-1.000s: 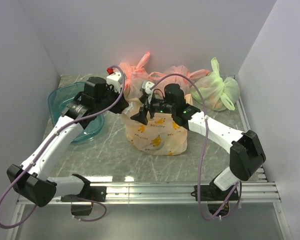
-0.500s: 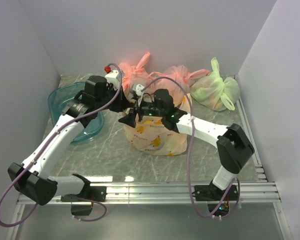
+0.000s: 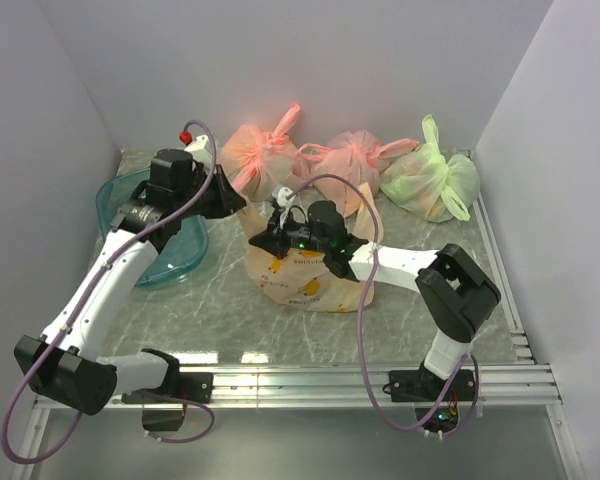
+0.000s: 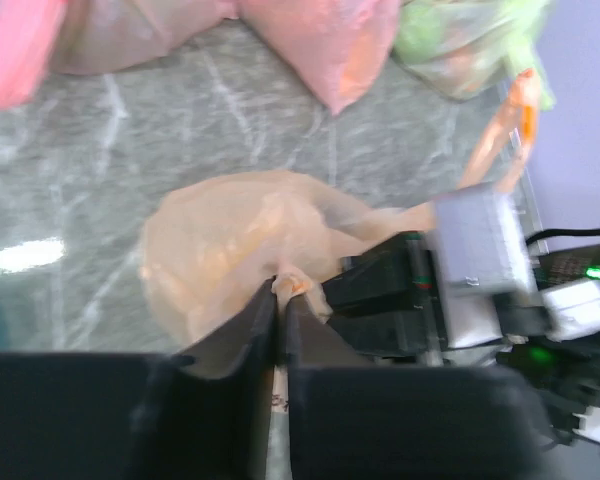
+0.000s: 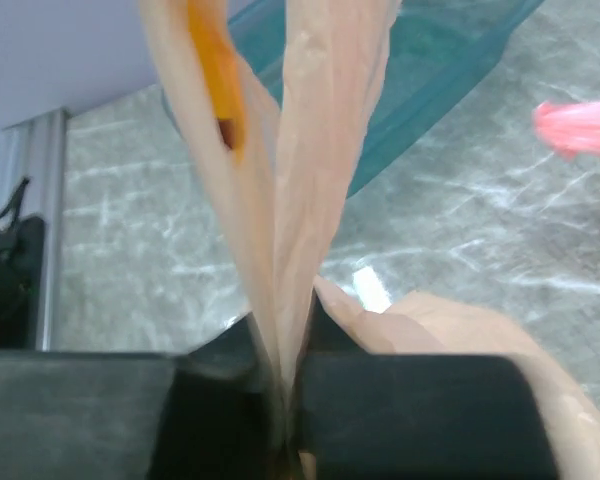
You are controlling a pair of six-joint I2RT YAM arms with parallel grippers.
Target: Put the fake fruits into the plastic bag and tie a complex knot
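Note:
The plastic bag (image 3: 310, 280), pale peach with yellow prints, sits bulging in the middle of the table. My left gripper (image 3: 240, 208) reaches in from the left at the bag's upper left corner. In the left wrist view its jaws (image 4: 282, 298) stand almost together, with a twisted bit of the bag (image 4: 220, 250) pinched at the tips. My right gripper (image 3: 263, 238) lies across the bag's top, pointing left. It is shut (image 5: 285, 350) on two stretched strips of the bag's handle (image 5: 310, 150). The fake fruits are hidden; I see none outside the bag.
A teal bowl (image 3: 170, 245) stands at the left under the left arm. Two pink knotted bags (image 3: 265, 150) (image 3: 350, 160) and a light green bag (image 3: 430, 180) line the back wall. Walls close in on the left, back and right.
My right gripper came down onto the bag's top and shut on the handle strips. My left arm drew back to the left, and its jaws eased slightly.

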